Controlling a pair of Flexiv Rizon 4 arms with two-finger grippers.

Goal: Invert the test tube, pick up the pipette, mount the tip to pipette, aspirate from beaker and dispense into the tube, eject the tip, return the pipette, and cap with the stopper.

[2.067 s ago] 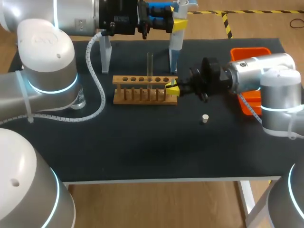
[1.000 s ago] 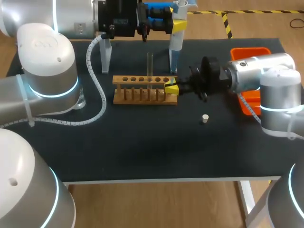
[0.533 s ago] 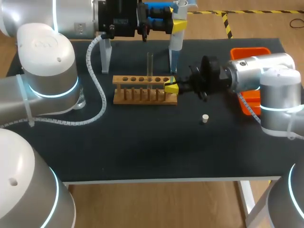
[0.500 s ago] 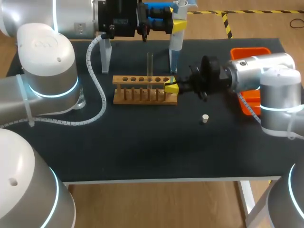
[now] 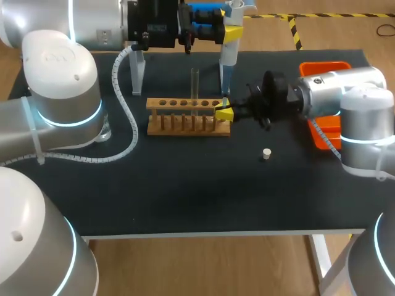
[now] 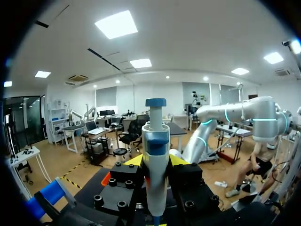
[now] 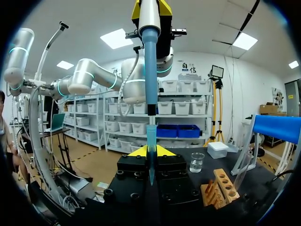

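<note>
Right gripper [image 5: 223,113] edged tip [image 7: 151,165] closer under pipette [image 5: 229,49].

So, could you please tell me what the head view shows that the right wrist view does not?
Only the head view shows the stopper lying on the table and the orange bin at the right arm's side. Both views show the pipette tip at the pipette's lower end, gripped between the right gripper's fingers. Both show the pipette held upright in the left gripper, the wooden rack and the beaker.
</note>
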